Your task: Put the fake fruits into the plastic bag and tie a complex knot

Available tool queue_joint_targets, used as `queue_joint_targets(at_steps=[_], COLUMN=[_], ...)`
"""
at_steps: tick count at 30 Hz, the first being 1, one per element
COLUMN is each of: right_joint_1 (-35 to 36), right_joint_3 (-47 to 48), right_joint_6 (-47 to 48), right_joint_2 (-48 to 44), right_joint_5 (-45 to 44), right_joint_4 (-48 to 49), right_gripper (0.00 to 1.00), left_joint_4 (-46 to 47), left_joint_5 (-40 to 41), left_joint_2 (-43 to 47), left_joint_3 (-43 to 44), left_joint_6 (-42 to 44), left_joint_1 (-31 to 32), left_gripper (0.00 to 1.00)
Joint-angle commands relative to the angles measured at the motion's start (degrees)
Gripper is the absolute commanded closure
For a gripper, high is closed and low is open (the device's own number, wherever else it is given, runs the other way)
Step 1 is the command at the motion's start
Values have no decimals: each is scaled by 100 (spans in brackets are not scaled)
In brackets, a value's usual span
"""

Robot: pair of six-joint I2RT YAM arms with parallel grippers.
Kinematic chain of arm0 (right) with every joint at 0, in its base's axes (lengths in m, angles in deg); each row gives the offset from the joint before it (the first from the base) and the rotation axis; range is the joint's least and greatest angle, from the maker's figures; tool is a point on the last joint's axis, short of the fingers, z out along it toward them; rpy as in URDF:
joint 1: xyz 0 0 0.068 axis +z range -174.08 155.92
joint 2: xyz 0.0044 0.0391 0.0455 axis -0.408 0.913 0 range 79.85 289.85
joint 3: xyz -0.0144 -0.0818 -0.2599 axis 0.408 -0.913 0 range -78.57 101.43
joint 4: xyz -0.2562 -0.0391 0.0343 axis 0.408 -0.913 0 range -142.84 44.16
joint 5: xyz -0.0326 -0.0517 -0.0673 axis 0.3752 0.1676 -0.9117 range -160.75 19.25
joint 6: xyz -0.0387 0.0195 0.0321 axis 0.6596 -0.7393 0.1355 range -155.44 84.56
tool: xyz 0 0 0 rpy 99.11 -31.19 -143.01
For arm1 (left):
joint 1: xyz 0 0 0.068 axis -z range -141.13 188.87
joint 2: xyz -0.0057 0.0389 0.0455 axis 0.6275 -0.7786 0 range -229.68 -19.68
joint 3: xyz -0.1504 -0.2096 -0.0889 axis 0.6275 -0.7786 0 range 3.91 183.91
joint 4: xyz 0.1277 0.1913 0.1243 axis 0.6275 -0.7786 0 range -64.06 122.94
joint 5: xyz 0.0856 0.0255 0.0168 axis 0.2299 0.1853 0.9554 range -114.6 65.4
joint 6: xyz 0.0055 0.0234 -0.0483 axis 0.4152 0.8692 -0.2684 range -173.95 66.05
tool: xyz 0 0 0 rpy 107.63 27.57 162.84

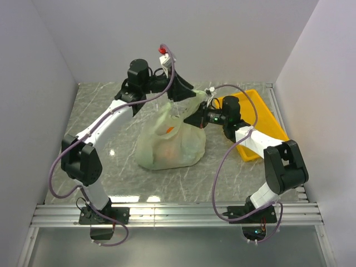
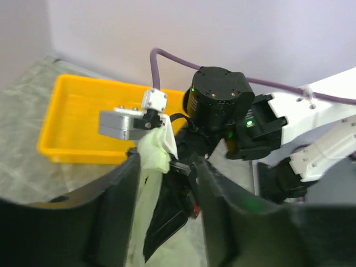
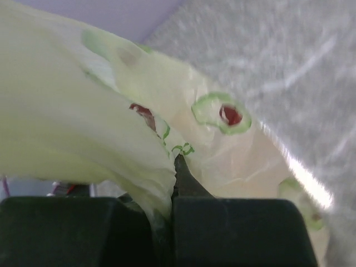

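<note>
The plastic bag (image 1: 169,146) stands in the middle of the counter (image 1: 111,114), its body slumped wide and its top drawn up to the far right. An orange fake fruit (image 1: 170,131) shows through the thin pale-green film; the other shapes inside are too blurred to name.

The right fingers (image 3: 192,207) are pressed together on a fold of the bag's upper part, with film bunched in the seam between them. In the top view they sit at the bag's upper right edge.

The left fingers (image 2: 119,214) hover over the bag's far top and stand apart. A twisted strip of the bag (image 2: 150,167) runs up through the gap and lies against one finger, leaving the other side of the gap free.

The yellow tray (image 1: 261,111) lies right of the bag, by the right wall. The right forearm crosses above the tray's near left corner.

Bare counter opens left of and nearer than the bag, up to the metal rail (image 1: 178,211) along the near edge. White walls close off the left, far and right sides.
</note>
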Motion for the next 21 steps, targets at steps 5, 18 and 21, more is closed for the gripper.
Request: queue_joint_targets(at_steps=[5,18,21], right_joint_1=[-50,-24,29], right_joint_3=[360,1196,1257], right_joint_6=[417,1077,1129], right_joint_2=[223,1060,1060], right_joint_5=[-278,-515,-480], right_joint_4=[-1900,-3370,-3431], right_gripper=[100,100,100], left_joint_4=[-1160,-3639,-4457], left_joint_5=[454,-688,-933], left_joint_2=[1103,2071,1607], left_joint_3=[-163,-638,-103], left_joint_6=[1138,3642,4653], left_joint_1=[-752,-1035,-842], left_gripper=[33,1,1])
